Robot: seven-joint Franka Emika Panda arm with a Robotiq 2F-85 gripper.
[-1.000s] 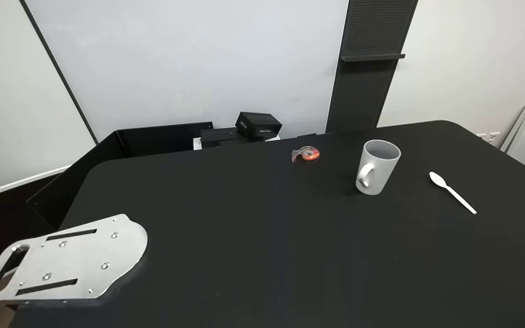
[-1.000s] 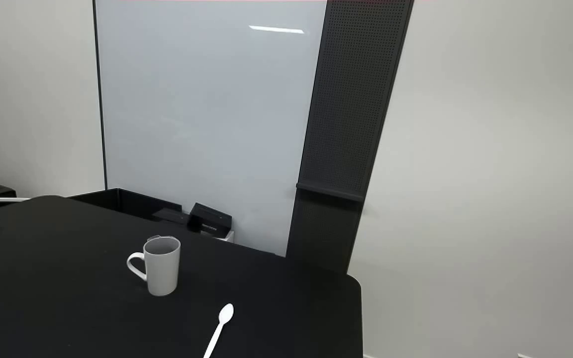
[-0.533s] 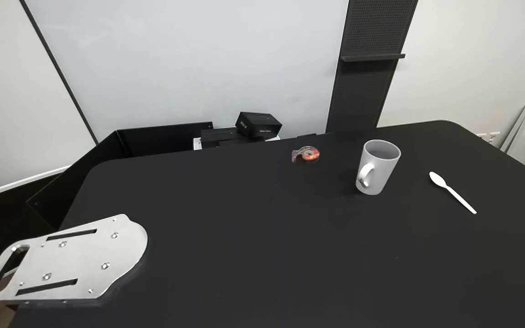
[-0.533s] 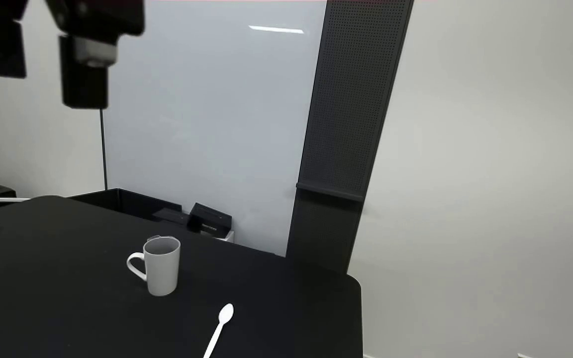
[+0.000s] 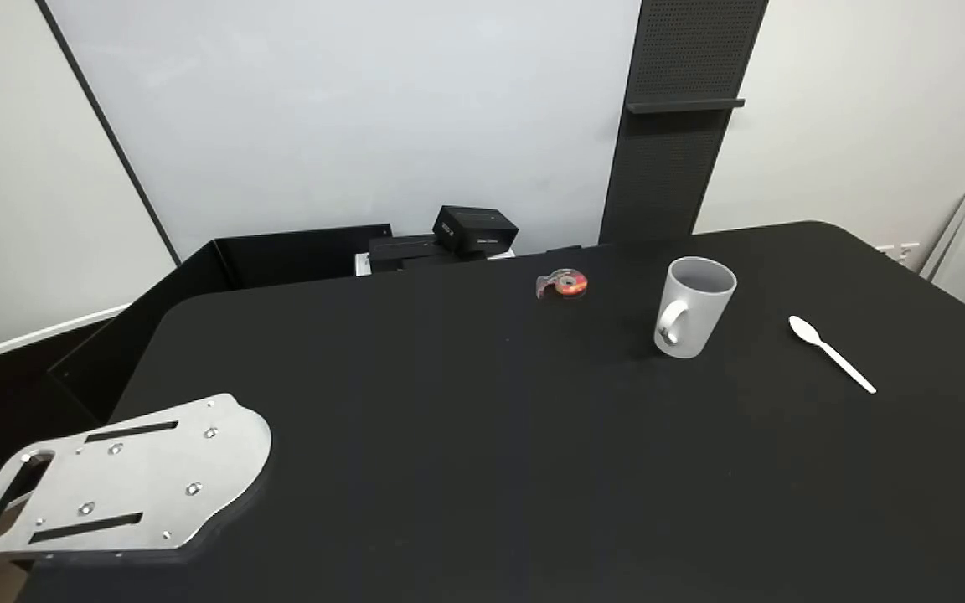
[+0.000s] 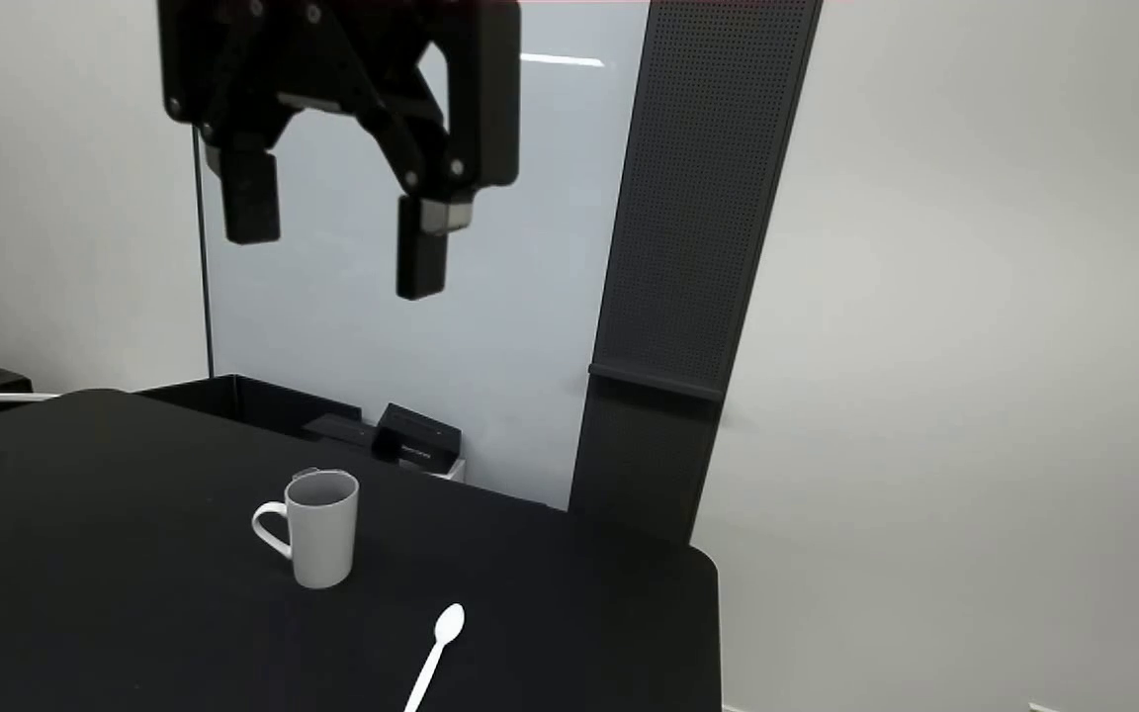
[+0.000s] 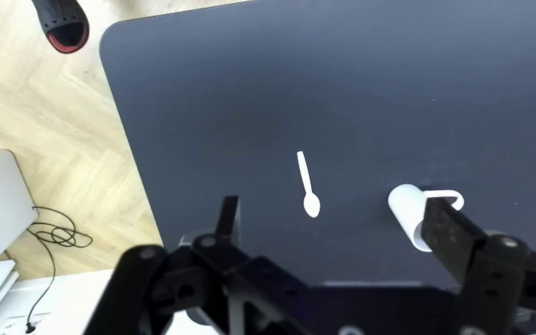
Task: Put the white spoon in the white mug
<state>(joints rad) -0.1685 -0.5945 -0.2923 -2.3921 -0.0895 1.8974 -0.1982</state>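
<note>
Your black two-fingered gripper (image 6: 337,267) hangs higher than the round white mug (image 5: 700,318), its fingers (image 6: 422,259) spread wide apart. The thin white plastic-looking spoon (image 7: 307,184) lies flat near that mug, and a small red-orange, see-through roll of tape (image 5: 573,287) sits past the mug.
</note>
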